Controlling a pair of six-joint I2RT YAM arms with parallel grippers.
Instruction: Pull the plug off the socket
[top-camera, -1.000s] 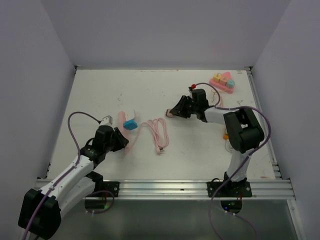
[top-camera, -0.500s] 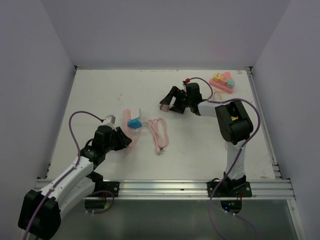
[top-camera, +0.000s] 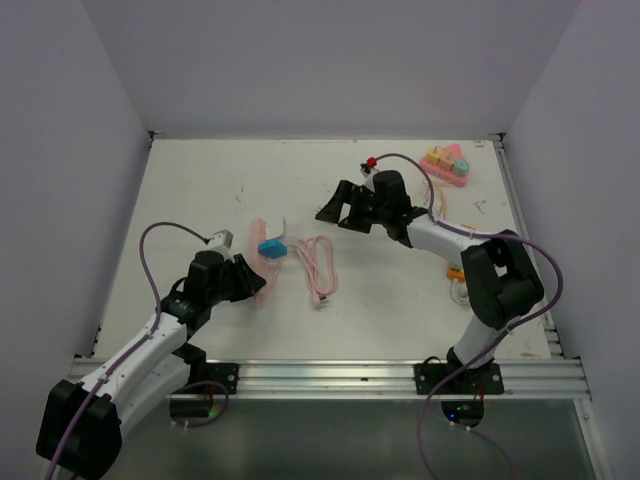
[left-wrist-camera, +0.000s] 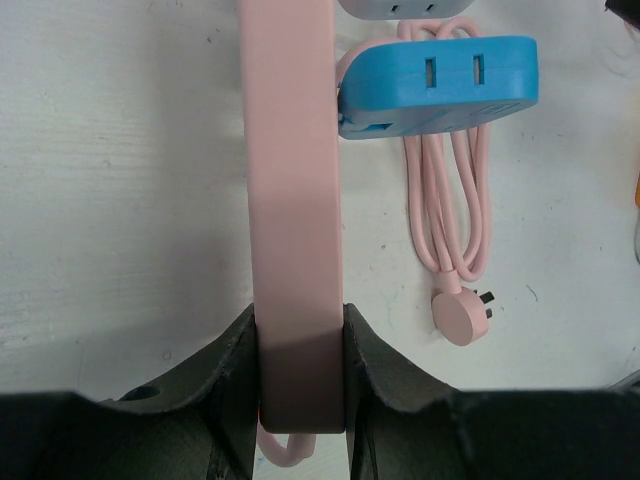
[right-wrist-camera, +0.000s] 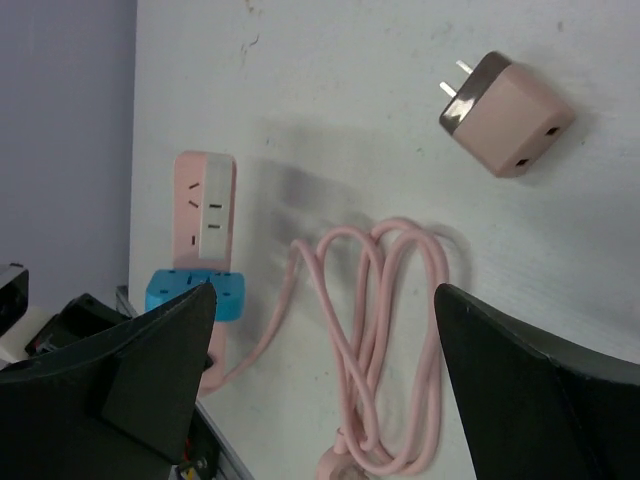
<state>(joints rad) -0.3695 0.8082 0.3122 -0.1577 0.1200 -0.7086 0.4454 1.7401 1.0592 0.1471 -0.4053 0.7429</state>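
Right tool (right-wrist-camera: 325, 290) wide open near the unplugged pink plug (right-wrist-camera: 505, 115); left tool (left-wrist-camera: 297, 345) tight around the socket strip (left-wrist-camera: 290, 200).

No text, label, brand, number or sign can be read in any view; the pink power strip (left-wrist-camera: 290, 200), blue adapter (left-wrist-camera: 440, 85) and loose pink plug (right-wrist-camera: 505, 115) show plain surfaces; any marking is too small to tell.
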